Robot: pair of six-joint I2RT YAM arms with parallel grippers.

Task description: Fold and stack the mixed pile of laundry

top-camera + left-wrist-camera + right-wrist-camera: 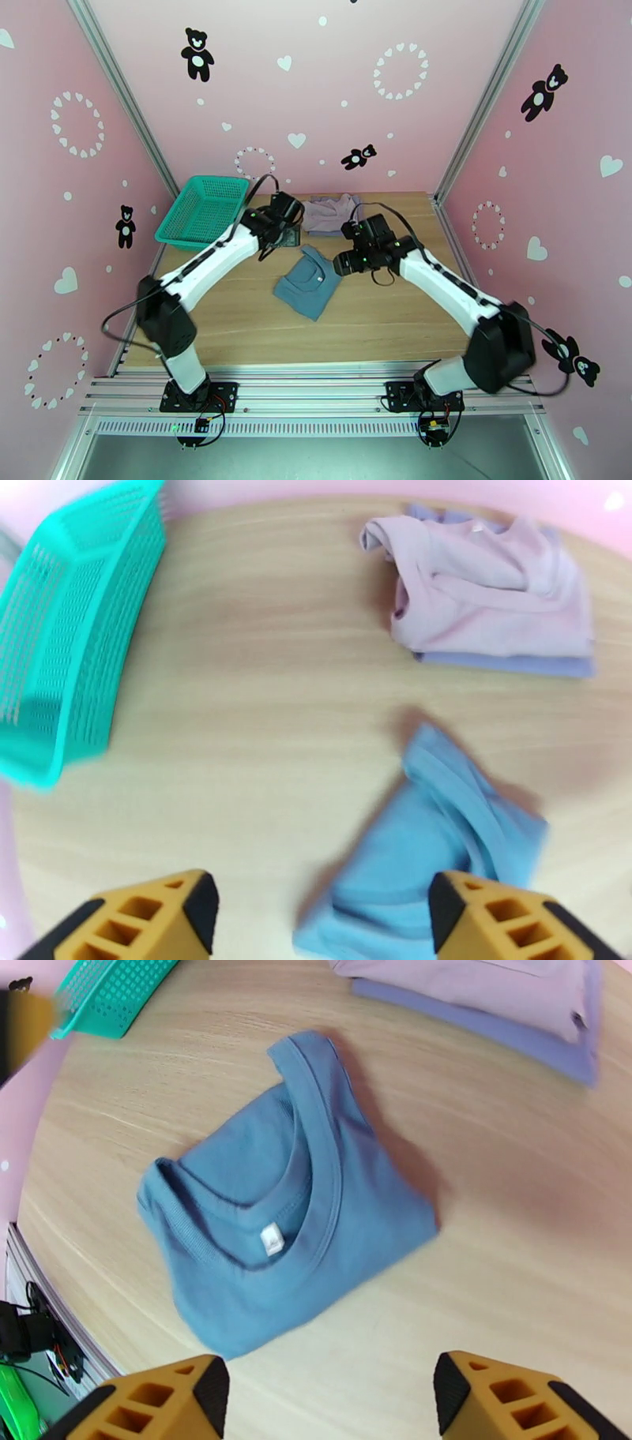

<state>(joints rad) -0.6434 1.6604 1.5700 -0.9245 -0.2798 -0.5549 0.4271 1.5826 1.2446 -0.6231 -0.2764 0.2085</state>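
left pincer (322,905): open, yellow fingers (170,910) spread wide, nothing clamped. It hangs above the tabletop (237,717) with one end of the blue top (442,835) under the gap.
right pincer (330,1386): open, fingers (490,1394) wide apart, holding nothing. It hovers over bare wood just short of the blue top's hem.
top view: left pincer (288,235) sits at the far-left end of the blue top (308,283) and right pincer (344,263) at its right side. Can't tell if either touches the cloth.
blue top (276,1205): sleeveless, loosely folded, lying flat mid-tabletop. Neck opening faces up and the white tag (271,1238) is visible.
mauve top (490,590): at the far edge of the tabletop, resting on the lavender garment (513,664), rumpled along one side.
lavender garment: folded flat under the mauve top, with only its edge strip showing.
stack vs blue top: apart, with bare wood between them.
basket (201,211): green mesh, at the far-left corner, well apart from all the clothes.
arms: both reach in from the near edge and angle toward the blue top.
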